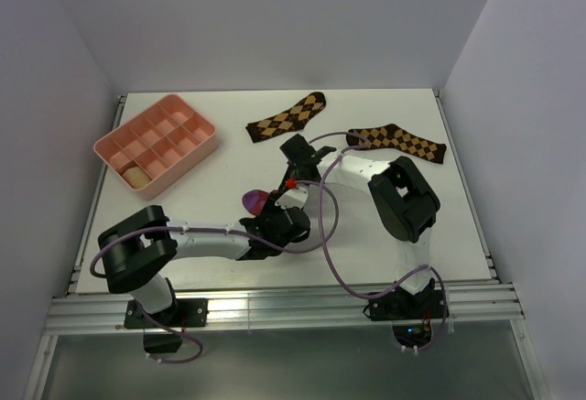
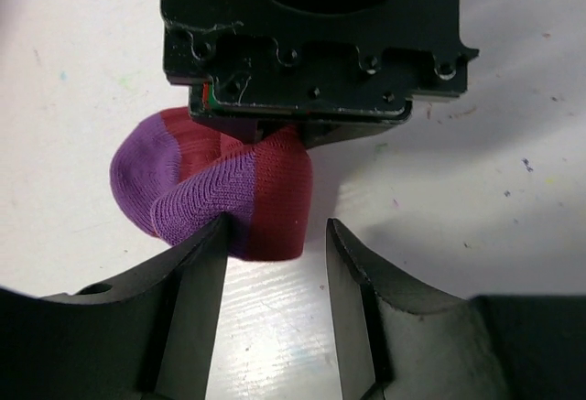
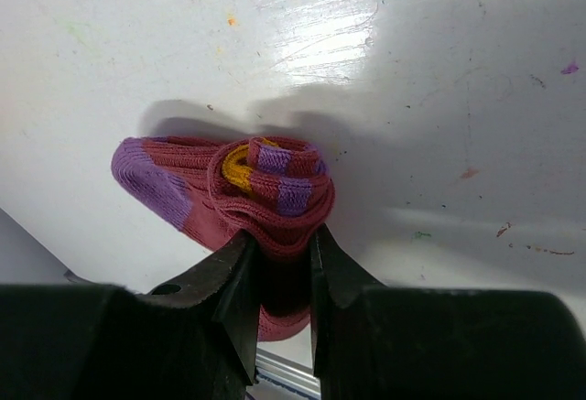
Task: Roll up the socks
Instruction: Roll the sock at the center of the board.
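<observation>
The crimson sock (image 3: 265,185), with purple toe and heel and an orange cuff, is rolled into a bundle on the white table. My right gripper (image 3: 281,235) is shut on the roll. In the top view the sock (image 1: 254,200) shows as a purple patch at mid-table, with the right gripper (image 1: 291,185) just to its right. My left gripper (image 2: 275,226) is open, and the end of the sock (image 2: 220,194) sits at its fingertips, against the left finger. The right gripper's body (image 2: 311,43) is right behind the sock. The tan sock with maroon toe does not show laid out.
A pink compartment tray (image 1: 197,148) stands at the back left, with a tan bundle (image 1: 135,176) in its near-left cell. Two brown argyle socks lie at the back, one in the middle (image 1: 288,116) and one to the right (image 1: 398,141). The arms' cables loop over mid-table.
</observation>
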Robot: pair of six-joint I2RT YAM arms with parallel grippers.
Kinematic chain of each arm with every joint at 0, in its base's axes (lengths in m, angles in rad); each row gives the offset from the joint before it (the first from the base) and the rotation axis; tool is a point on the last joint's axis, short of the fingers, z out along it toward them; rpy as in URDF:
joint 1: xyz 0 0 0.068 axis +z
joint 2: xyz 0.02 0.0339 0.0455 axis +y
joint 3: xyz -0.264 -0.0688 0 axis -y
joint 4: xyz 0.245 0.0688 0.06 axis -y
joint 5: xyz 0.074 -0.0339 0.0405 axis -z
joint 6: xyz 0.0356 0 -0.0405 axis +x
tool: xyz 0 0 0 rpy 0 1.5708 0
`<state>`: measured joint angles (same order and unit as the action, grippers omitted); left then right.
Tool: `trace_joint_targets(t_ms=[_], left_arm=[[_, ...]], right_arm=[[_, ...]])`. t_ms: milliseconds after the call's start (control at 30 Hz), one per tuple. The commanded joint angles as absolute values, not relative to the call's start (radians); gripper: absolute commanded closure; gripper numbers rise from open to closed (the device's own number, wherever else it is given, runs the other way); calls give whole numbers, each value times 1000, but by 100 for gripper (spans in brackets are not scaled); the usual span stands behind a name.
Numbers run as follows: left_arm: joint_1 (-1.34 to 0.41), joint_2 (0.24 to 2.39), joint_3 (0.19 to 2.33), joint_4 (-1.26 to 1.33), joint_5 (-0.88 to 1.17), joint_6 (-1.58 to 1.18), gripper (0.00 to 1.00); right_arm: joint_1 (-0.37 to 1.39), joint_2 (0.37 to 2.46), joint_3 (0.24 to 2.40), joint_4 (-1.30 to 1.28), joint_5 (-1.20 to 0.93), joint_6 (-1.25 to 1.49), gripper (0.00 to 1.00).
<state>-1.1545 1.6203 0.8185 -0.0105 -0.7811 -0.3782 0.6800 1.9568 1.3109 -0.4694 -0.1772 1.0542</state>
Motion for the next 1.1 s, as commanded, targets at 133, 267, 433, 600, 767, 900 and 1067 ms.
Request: trace_joint_targets(t_ms=[133, 267, 433, 600, 767, 900, 1067], left_arm=[[-1157, 1704, 880, -29, -931, -387, 48], [-1147, 1723, 880, -48, -939, -410, 46], [-1120, 1758, 879, -66, -928, -442, 46], [-1095, 1795, 877, -83, -882, -478, 47], [-1078, 1822, 877, -84, -835, -492, 67], [-1052, 1813, 876, -92, -796, -508, 85], [-1013, 1758, 850, -98, -658, -529, 92]], right_arm=[[678, 2002, 1316, -568, -186, 1023, 100], [678, 2009, 1315, -560, -207, 1019, 100], [678, 2014, 1315, -554, -227, 1017, 100], [680, 2014, 1327, -563, -236, 1003, 100], [683, 2022, 1342, -568, -245, 994, 100], [683, 2026, 1350, -558, -267, 982, 100], [683, 2006, 1348, -526, -276, 977, 89]])
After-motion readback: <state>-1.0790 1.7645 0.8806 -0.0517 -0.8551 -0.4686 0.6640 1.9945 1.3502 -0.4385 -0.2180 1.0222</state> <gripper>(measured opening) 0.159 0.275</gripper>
